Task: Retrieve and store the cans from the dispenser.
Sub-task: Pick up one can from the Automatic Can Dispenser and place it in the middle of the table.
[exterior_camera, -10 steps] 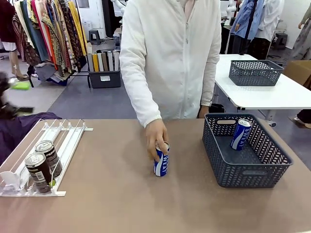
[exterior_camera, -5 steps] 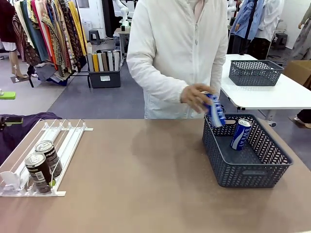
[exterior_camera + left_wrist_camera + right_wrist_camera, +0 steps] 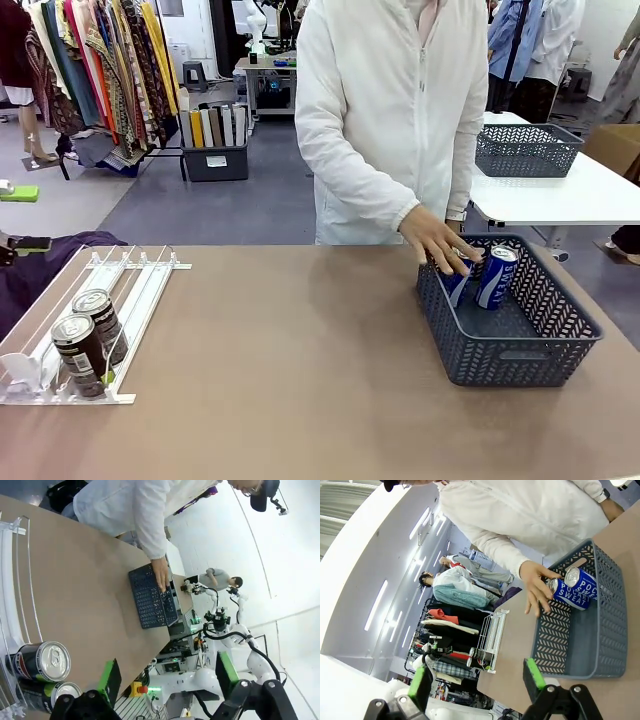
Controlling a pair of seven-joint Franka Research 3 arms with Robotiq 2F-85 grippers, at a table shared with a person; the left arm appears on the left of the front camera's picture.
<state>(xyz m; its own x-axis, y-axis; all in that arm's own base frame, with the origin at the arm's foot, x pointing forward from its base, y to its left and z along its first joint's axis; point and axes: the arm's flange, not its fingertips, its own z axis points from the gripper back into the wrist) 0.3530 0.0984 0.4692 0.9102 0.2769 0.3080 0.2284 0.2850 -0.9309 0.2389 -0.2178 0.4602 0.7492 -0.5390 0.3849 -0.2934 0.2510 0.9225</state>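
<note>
Up close, left claw (image 3: pixel 167 672) and right claw (image 3: pixel 475 678) spread; front shows hand (image 3: pixel 437 243) letting go of can (image 3: pixel 456 284)

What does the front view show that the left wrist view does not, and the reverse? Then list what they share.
Front view: two blue cans in the grey basket, and a rack of clothes at far left. Left wrist view: the robot's left hand, open, green pads apart. Shared: two dark cans on the white dispenser, the grey basket, and the person's hand reaching into it.
</note>
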